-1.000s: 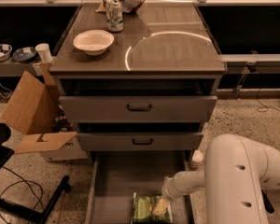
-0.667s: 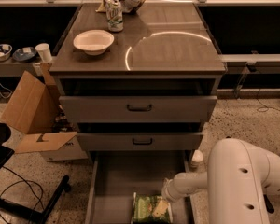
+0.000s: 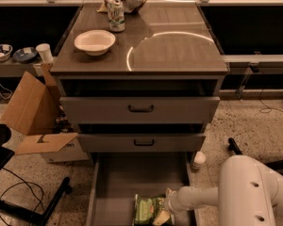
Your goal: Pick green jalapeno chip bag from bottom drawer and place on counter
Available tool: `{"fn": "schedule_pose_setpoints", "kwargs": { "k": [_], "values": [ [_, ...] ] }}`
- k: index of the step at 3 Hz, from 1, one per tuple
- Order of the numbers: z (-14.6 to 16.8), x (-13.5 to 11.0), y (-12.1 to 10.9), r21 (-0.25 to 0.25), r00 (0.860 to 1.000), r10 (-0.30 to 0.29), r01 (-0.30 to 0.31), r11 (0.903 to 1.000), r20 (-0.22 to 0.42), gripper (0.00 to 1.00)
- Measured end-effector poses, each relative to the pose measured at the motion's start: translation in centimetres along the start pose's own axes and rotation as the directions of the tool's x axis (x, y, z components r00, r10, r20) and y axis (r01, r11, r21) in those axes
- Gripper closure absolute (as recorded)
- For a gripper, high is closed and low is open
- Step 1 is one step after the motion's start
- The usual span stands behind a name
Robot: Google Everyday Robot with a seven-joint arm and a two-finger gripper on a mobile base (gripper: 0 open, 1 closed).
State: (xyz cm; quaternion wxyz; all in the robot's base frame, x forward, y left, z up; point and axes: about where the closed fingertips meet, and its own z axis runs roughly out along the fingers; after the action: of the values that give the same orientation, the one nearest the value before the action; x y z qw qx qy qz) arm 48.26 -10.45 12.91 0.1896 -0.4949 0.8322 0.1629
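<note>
Down in the open bottom drawer point(image 3: 114, 182), the green jalapeno chip bag point(image 3: 146, 210) lies flat at the pulled-out end. The white arm's claw point(image 3: 166, 212) sits against the bag's right edge; gripping or not, I can't tell. Up on the table point(image 3: 179, 51): white bowl point(image 3: 95, 41), soda can point(image 3: 116, 14).

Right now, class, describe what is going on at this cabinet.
The robot's arm reaches into the open bottom drawer, its gripper at the right edge of the green jalapeno chip bag lying there. The bag is not yet on the counter, which holds a white bowl and a soda can.
</note>
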Motion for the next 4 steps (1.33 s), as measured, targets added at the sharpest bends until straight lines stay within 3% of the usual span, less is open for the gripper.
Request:
{"fn": "schedule_pose_setpoints", "kwargs": {
  "k": [2,4],
  "values": [
    [2.5,1.6,0.7,0.021,0.996,0.032,-0.034,0.9992,0.079,0.01],
    [3.4,1.6,1.0,-0.003,0.994,0.039,-0.039,0.9992,0.102,0.46]
  ]
}}
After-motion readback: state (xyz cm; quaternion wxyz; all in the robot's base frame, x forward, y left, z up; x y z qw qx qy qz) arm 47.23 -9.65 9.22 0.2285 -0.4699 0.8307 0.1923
